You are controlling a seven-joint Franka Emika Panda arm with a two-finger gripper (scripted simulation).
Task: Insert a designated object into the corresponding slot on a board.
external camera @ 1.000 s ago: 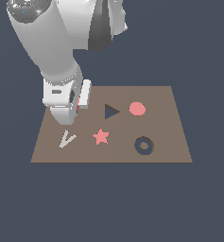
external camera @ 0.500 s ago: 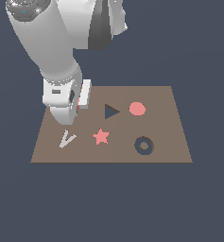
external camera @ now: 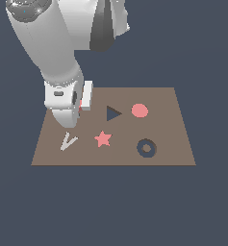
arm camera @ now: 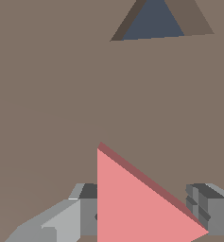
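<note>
One arm on this rig, and right now I've got it parked low over the far-left corner of the brown board (external camera: 173, 125) as the exterior view shows it. From my wrist feed, the end effector (arm camera: 146, 215) has its two grey fingers (arm camera: 208, 208) sitting on either side of the red triangle (arm camera: 132, 203), with the block between them on the board surface. Whether the fingers are actually squeezing it or just flanking it, I can't tell. In the exterior view the arm body hides nearly all of the block; only a thin red sliver peeks out beside the white wrist housing.

The dark triangle slot (external camera: 113, 114) sits just to the right of the arm, apart from the block, and the wrist feed shows it too, with bare board between the two. Right of the slot is a red disc (external camera: 140, 110). On the near row, left to right: a grey V shape (external camera: 67, 141), a red star (external camera: 103, 139), and a dark ring recess (external camera: 145, 148). All of it rests on a plain dark blue worktop (external camera: 207, 202).
</note>
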